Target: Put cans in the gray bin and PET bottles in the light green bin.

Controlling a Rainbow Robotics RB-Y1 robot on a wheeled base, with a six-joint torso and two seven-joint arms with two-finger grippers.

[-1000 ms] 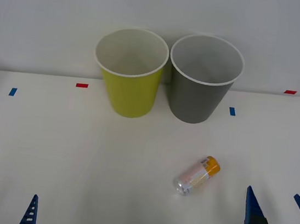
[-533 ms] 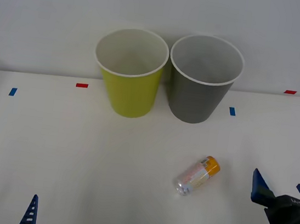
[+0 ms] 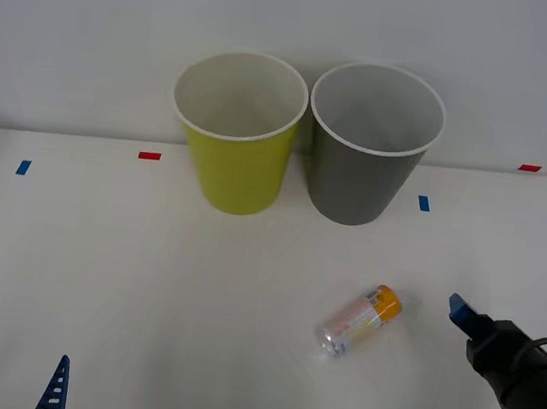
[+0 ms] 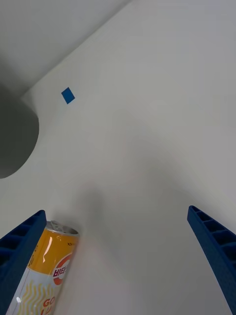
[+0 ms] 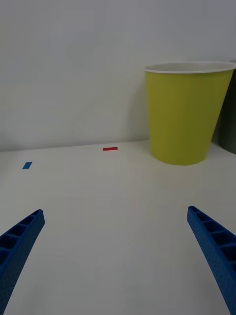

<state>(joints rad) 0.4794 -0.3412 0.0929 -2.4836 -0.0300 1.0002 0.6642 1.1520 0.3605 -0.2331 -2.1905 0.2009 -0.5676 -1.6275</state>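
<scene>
Right pincer (image 4: 118, 261) spread wide above and to the right of the lying can (image 3: 359, 321), not touching; left pincer (image 5: 118, 261) likewise spread.

Red and blue tape marks (image 3: 149, 156) on white table (image 3: 141, 288)

Can (image 4: 46, 273) cut off at the right wrist view's edge, label lettering partly unreadable.
</scene>
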